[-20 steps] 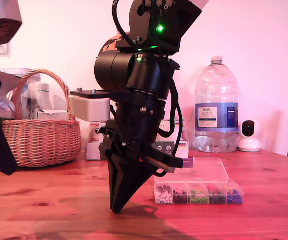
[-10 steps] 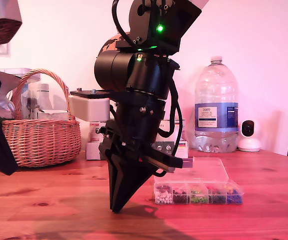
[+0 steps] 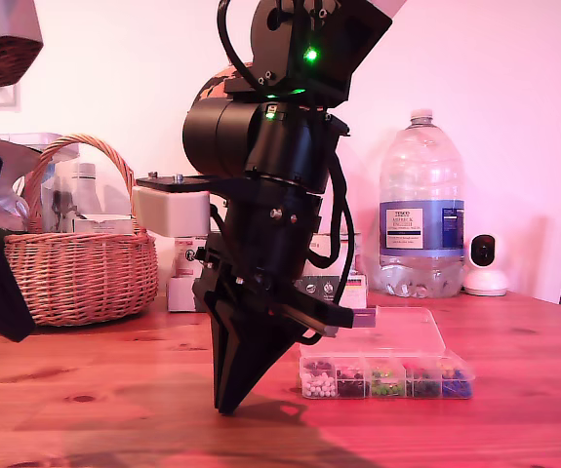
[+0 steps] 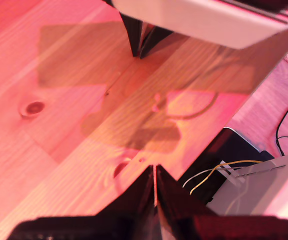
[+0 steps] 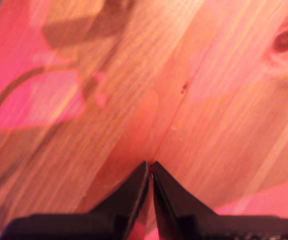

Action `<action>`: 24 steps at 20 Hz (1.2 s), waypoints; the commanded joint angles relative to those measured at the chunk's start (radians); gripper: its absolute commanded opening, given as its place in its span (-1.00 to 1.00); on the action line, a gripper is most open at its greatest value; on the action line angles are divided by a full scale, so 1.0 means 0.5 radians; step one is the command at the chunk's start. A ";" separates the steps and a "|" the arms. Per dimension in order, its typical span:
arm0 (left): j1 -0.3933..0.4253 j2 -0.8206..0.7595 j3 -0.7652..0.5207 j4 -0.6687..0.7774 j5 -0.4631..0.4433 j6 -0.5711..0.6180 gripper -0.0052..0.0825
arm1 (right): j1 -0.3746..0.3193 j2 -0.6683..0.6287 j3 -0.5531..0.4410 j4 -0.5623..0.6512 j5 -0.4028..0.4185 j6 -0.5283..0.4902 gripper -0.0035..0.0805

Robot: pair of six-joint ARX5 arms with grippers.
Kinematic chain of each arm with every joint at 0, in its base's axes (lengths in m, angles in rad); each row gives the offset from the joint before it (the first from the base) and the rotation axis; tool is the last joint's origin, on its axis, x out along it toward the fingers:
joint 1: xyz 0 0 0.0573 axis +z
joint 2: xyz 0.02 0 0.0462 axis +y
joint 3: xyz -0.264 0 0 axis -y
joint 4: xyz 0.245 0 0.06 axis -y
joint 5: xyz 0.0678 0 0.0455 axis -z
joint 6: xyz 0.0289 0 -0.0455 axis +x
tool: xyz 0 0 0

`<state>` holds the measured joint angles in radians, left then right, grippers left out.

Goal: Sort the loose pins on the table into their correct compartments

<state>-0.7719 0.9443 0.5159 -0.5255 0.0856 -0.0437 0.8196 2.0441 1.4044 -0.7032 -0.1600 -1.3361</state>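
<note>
I cannot make out the loose pins with certainty in any view. In the second wrist view there is only a tiny reddish spot right at the tips of my second gripper point(image 5: 150, 167), too small to say if it is a pin head. The jaws of this gripper are pressed together, and in the exterior view the same gripper point(image 3: 226, 405) stands with its tip on the table point(image 3: 514, 419), just to the left of the compartments point(image 3: 387, 378).

My first gripper point(image 4: 154, 170) is also clenched, with only a thin pale line between the jaws; I cannot tell if that line is a needle or a gap. It hangs above the wood and looks across at the second gripper's tips.

The compartments are a row in a clear plastic box, near the front of the table. From the exterior view's left to its right they hold white pins point(image 3: 319, 382), dark pins, green pins point(image 3: 385, 382), mixed colours, then blue pins point(image 3: 456, 382). The clear lid point(image 3: 407, 327) is open and leans back behind the row.

Far at the exterior view's left, a wicker basket point(image 3: 80, 273) holds bottles and a small box. Behind the pin box stands a big water bottle point(image 3: 421, 205), with only a little water at the bottom.
</note>
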 commanded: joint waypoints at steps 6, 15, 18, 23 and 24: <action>-0.005 0.011 -0.044 0.003 0.008 -0.005 -0.94 | 0.010 0.105 -0.029 -0.031 0.027 0.002 -0.94; -0.005 0.011 -0.044 0.004 0.008 -0.005 -0.94 | 0.009 0.049 -0.029 -0.045 0.030 0.009 -0.94; -0.005 0.011 -0.044 0.004 0.008 -0.005 -0.94 | 0.010 0.024 -0.029 -0.045 0.034 0.009 -0.94; -0.005 0.011 -0.044 0.003 0.008 -0.005 -0.94 | 0.009 -0.022 -0.029 -0.046 0.051 0.054 -0.94; -0.005 0.011 -0.044 0.003 0.008 -0.005 -0.94 | 0.009 -0.034 -0.029 -0.046 0.051 0.055 -0.94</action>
<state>-0.7719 0.9443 0.5159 -0.5270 0.0860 -0.0437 0.8196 2.0388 1.4063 -0.7219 -0.1390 -1.3102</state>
